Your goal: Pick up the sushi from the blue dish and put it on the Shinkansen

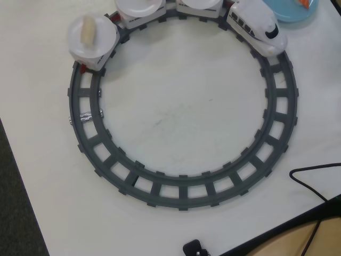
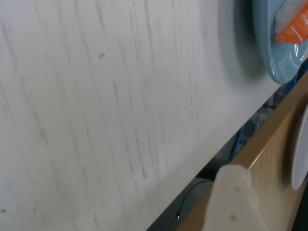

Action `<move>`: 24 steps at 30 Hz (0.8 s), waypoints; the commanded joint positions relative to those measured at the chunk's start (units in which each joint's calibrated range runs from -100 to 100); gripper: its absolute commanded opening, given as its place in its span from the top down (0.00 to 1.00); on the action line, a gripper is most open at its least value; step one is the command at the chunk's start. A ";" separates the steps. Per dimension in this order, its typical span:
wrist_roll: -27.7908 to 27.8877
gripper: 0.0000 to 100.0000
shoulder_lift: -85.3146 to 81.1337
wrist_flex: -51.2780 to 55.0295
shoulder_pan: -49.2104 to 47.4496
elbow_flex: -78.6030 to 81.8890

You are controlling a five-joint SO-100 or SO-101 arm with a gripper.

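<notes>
The blue dish (image 1: 290, 15) sits at the top right corner of the overhead view, with an orange-topped sushi (image 1: 305, 3) on it, cut by the frame edge. The wrist view shows the same dish (image 2: 274, 53) and sushi (image 2: 294, 30) at its top right. The white Shinkansen (image 1: 257, 25) stands on the grey ring track (image 1: 181, 189) at the upper right, pulling cars with white plates (image 1: 139, 8). The last plate (image 1: 91, 36) carries a beige sushi piece (image 1: 88, 29). My gripper (image 2: 233, 187) shows only as one blurred white finger at the bottom of the wrist view, away from the dish.
A black cable (image 1: 309, 184) runs along the table's lower right edge. A small black part (image 1: 194, 248) sits at the bottom edge. In the wrist view a wooden surface (image 2: 269, 159) with a white plate (image 2: 302, 149) lies beyond the table edge.
</notes>
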 commanded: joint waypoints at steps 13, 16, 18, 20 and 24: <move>4.11 0.73 4.99 3.15 2.56 -8.34; 4.11 0.73 4.99 3.15 2.56 -10.58; 4.11 0.73 5.08 3.15 2.56 -12.83; 4.21 0.73 5.66 3.15 2.56 -15.52; 6.57 0.73 12.59 3.15 2.56 -24.50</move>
